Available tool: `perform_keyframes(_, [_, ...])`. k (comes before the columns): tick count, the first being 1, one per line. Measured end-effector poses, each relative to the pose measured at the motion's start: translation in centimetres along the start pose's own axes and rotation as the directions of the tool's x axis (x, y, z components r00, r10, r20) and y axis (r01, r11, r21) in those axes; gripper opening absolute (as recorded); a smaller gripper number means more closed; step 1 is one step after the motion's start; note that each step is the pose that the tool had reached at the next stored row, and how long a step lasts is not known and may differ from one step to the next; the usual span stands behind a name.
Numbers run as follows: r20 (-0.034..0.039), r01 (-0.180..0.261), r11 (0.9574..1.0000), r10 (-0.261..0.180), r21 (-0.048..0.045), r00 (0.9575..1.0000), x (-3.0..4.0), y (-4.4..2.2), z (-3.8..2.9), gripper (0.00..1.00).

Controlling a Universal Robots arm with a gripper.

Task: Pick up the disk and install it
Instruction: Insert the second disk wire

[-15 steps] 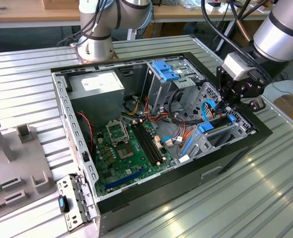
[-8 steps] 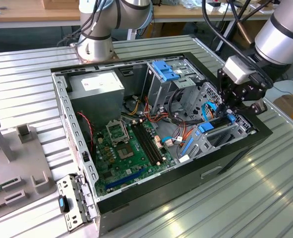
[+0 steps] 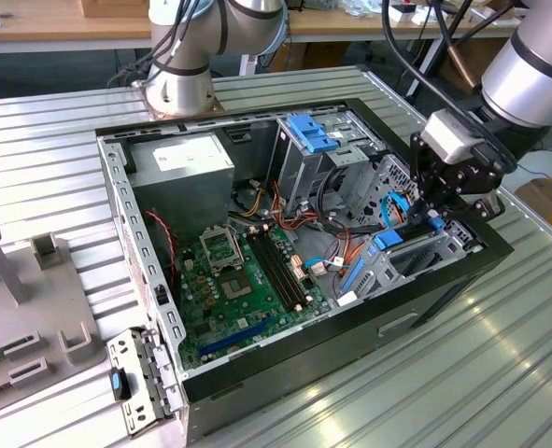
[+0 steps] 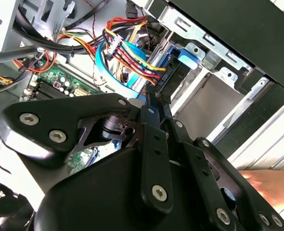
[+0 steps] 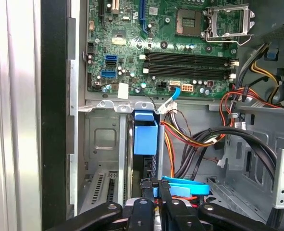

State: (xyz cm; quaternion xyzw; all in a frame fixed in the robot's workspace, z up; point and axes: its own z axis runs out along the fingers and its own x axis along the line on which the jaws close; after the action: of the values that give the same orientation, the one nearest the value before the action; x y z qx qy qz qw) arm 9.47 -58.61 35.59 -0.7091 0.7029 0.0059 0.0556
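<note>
The disk (image 5: 145,137), in its bright blue carrier, stands on edge in the metal bay (image 5: 101,144) at the case's front corner. In the exterior view the disk (image 3: 388,241) sits low in that bay at the case's right end. My gripper (image 5: 154,185) comes down on the disk's upper edge, its two thin black fingers (image 5: 144,190) close together with a strip of blue between them. In the second wrist view my gripper (image 4: 154,103) points at the disk's blue tab (image 4: 182,62). In the exterior view my gripper (image 3: 431,213) hangs just above the bay.
Bundles of coloured cables (image 5: 199,139) and a blue flat cable (image 4: 108,72) run close beside the bay. The motherboard (image 3: 243,280), grey power-supply box (image 3: 182,168) and tall cage with blue top (image 3: 308,140) fill the case. A person's hand (image 4: 271,180) is outside the case wall.
</note>
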Motion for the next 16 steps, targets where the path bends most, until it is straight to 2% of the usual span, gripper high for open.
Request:
perform_keyframes(2, [0.0001, 0.0, 1.0, 0.0, -0.0004, 1.0, 0.01, -0.18, 0.07, 0.16])
perform_keyframes(16, [-0.0003, -0.001, 1.0, 0.001, -0.0003, 1.0, 0.21, -0.11, 1.13, 0.16])
